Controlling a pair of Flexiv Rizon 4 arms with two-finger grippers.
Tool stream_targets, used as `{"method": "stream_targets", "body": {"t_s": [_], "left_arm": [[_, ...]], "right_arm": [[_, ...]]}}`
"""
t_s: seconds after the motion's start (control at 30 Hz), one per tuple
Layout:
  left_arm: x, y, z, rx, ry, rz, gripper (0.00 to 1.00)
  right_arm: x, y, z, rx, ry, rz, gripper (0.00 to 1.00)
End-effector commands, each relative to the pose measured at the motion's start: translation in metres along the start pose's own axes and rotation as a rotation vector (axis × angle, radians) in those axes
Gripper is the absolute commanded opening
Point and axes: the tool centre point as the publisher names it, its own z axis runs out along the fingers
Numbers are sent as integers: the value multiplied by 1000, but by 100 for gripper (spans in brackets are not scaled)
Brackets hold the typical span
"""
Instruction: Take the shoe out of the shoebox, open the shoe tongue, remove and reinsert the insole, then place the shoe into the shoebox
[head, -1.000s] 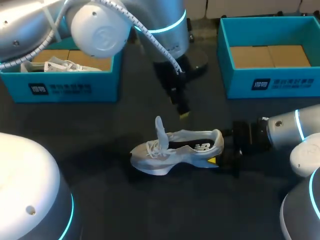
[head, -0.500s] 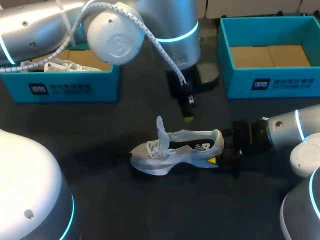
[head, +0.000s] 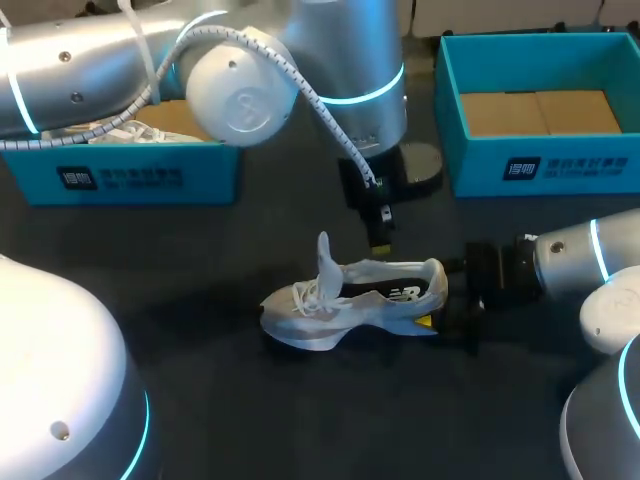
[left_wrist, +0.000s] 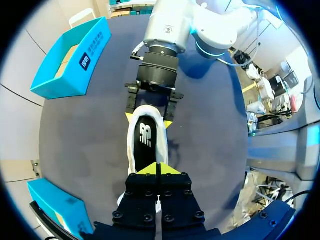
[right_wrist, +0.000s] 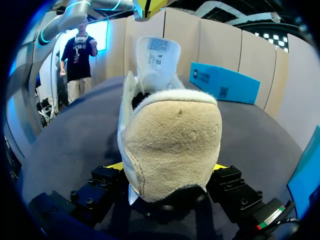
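The sneaker (head: 350, 300) is white and pale grey with white laces. Its tongue (head: 324, 262) stands upright, showing a dark insole (left_wrist: 146, 147) with a white logo. From the right wrist view the heel is a beige, suede-like cap. The sneaker stands upright on its sole on the dark table (head: 200, 400), between the two teal shoeboxes and clear of both. Its heel points toward my right arm.

The right gripper (left_wrist: 148, 120) has its jaws clamped on the heel from both sides, a yellow tip on each side. The left gripper (left_wrist: 157, 170) hangs just above the shoe opening, jaws together.

The left shoebox (head: 120, 180) holds another white shoe (head: 125, 132). The right shoebox (head: 540, 170) shows only its brown floor.

Over the last second the left arm has swung in toward the sneaker, bringing its gripper lower and closer to the collar. The sneaker and the right gripper have not shifted.
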Motion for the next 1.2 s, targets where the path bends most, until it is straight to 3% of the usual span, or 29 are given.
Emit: {"method": "stream_targets", "body": {"t_s": [0.03, 0.3, 0.47, 0.9, 1.2], "left_arm": [[0, 1, 0, 2, -1, 1, 0], [0, 1, 2, -14, -8, 25, 0], [-6, -3, 8, -7, 49, 81, 0], [-11, -14, 56, -46, 66, 161, 0], [-16, -6, 80, -9, 63, 185, 0]], "right_arm": [[0, -1, 2, 2, -2, 0, 0], [0, -1, 2, 2, -2, 0, 0], [0, -1, 2, 2, -2, 0, 0], [0, -1, 2, 2, -2, 0, 0], [0, -1, 2, 2, -2, 0, 0]]}}
